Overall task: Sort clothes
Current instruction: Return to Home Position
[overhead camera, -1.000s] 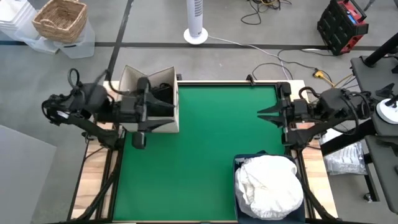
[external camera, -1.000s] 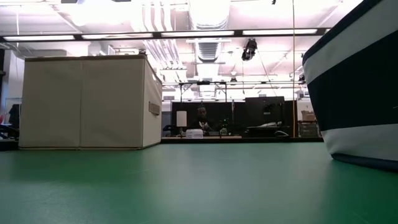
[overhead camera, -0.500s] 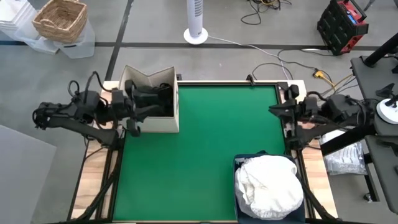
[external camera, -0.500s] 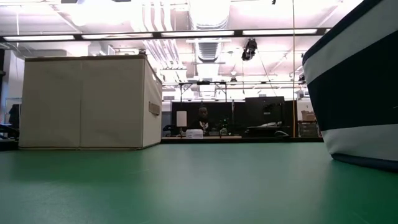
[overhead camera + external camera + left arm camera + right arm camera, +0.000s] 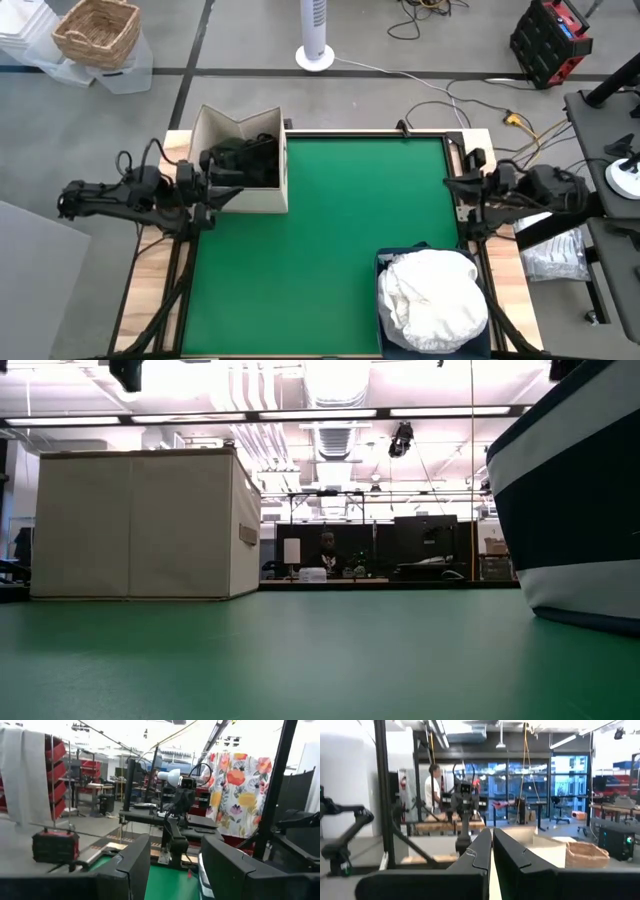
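Green matting [image 5: 330, 230] covers the table and serves as the reference here. The white clothes [image 5: 432, 292] are heaped in the navy bin [image 5: 383, 262] at the mat's lower right corner in the high view. The dark clothes [image 5: 250, 152] lie inside the beige fabric box [image 5: 252, 204] at the mat's upper left corner. No garment lies on the open mat, so sorting appears complete; the step in hand is parking both arms.

The left gripper [image 5: 172, 870] sits at the mat's left edge, just beside the box, fingers spread and empty. The right gripper [image 5: 491, 852] sits at the mat's right edge, fingers nearly together with nothing between them.

To park well:
- Move each arm outward, off the mat.
- Keep the left fingers clear of the box wall.
- Keep the right arm away from the heaped fabric to avoid snagging.
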`<state>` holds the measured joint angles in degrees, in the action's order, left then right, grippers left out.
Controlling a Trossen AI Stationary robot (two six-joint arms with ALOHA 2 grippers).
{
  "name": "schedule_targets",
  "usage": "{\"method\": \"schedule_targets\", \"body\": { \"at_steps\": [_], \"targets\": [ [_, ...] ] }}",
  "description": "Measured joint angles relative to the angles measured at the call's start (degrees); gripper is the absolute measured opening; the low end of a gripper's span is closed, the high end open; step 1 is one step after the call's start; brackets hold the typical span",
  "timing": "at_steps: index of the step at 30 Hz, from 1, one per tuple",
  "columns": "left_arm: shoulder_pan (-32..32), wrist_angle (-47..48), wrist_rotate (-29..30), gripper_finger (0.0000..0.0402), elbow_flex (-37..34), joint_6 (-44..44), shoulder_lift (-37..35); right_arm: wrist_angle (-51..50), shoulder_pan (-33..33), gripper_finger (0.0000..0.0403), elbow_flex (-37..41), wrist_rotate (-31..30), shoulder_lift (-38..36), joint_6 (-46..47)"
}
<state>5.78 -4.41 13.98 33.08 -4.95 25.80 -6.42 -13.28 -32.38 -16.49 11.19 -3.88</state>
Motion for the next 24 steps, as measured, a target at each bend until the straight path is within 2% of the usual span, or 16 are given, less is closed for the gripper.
{"method": "schedule_targets", "body": {
  "at_steps": [3, 13, 24],
  "targets": [
    [0.0, -1.6, 0.0, 0.0155, -4.3, -2.3, -2.9, 0.7, 0.0, 0.0009, 3.9, 0.0, -1.7, -0.4],
    [0.0, -11.8, 1.7, 0.0155, -17.6, -4.1, -11.2, 13.9, 0.0, 0.0009, 17.6, -0.1, -7.2, -2.0],
    [0.0, -18.6, 2.1, 0.0155, -30.1, -9.9, -19.4, 19.8, -0.1, 0.0009, 31.2, -1.5, -11.1, 5.9]
  ]
}}
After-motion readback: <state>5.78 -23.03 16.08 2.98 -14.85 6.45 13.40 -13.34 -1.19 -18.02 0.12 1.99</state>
